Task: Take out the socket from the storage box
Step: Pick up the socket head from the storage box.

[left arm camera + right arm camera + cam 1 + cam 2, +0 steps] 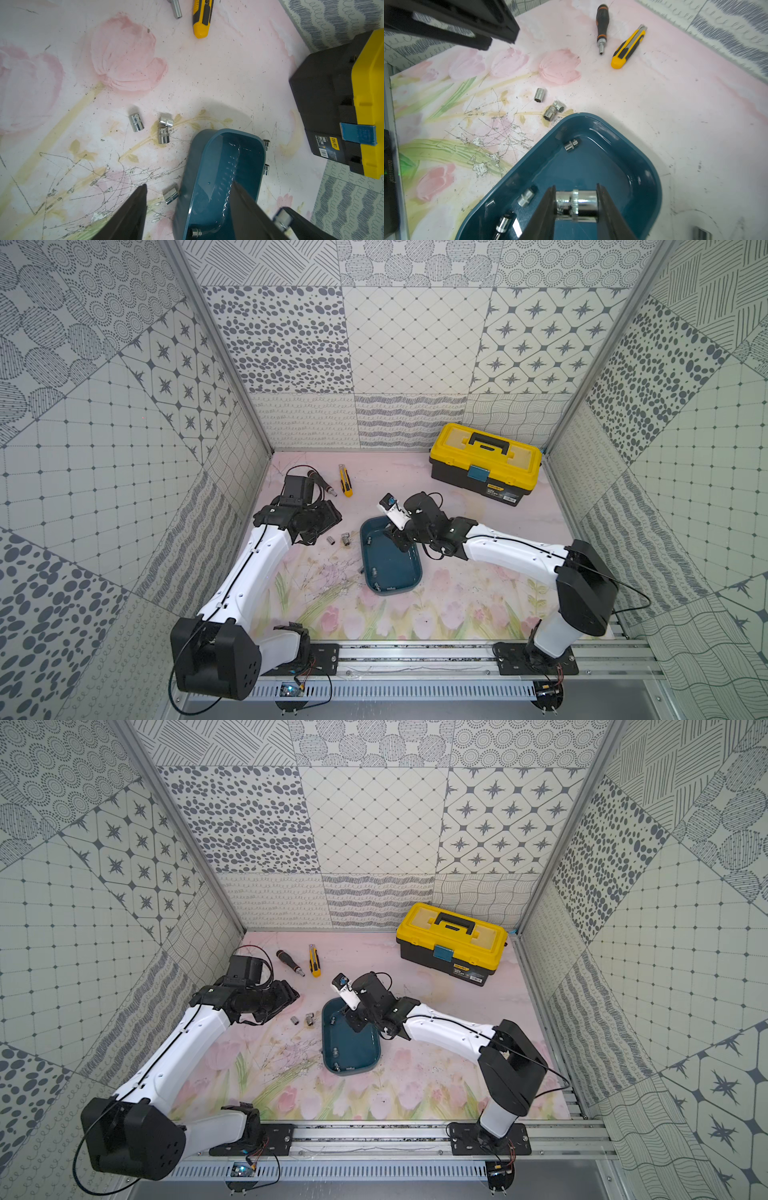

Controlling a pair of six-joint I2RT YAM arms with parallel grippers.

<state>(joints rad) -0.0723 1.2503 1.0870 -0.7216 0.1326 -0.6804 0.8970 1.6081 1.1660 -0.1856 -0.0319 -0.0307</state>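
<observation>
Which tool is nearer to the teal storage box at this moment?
Right. The right tool is over the storage box floor, shut on a socket; the left tool hangs open and empty over the mat beside the box.

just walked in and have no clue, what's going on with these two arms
The right hand is shut on a silver socket above the teal storage box, already lifted out. Other sockets lie in the box, and a few loose sockets sit on the table beside it. The left hand is open and empty, off to the side.
</observation>
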